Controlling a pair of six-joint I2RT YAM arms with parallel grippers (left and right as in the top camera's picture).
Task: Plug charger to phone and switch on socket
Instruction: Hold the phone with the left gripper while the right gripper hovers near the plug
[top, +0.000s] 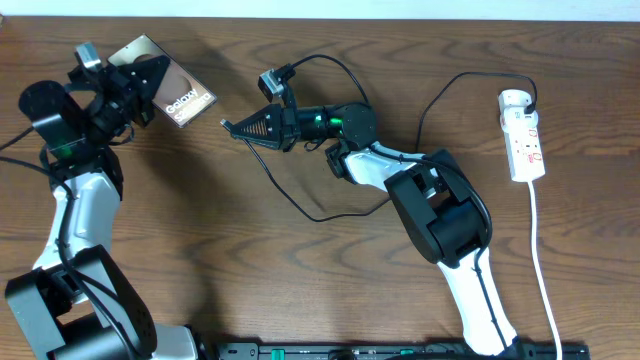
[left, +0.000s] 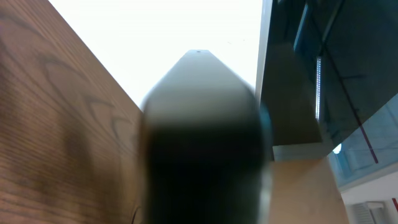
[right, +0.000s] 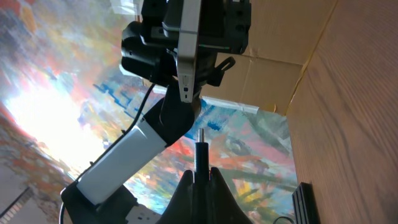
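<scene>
A brown wood-grain table (top: 300, 290) carries everything. Far right lies the white socket (top: 524, 140), its cord (top: 541, 260) running down to the near edge. The black charger (top: 318, 219) loops loosely across the middle of the table and arcs over to the socket's top end.

The short gap between the charger (right: 199, 155) connector tip and the phone (right: 188, 50) edge is unobstructed. The left gripper (top: 135, 85) blocks part of the phone's left side. Charger slack loops across the table (top: 250, 280) beneath the right arm (top: 440, 210). The socket (top: 526, 140) lies well apart, accessible from above.
</scene>
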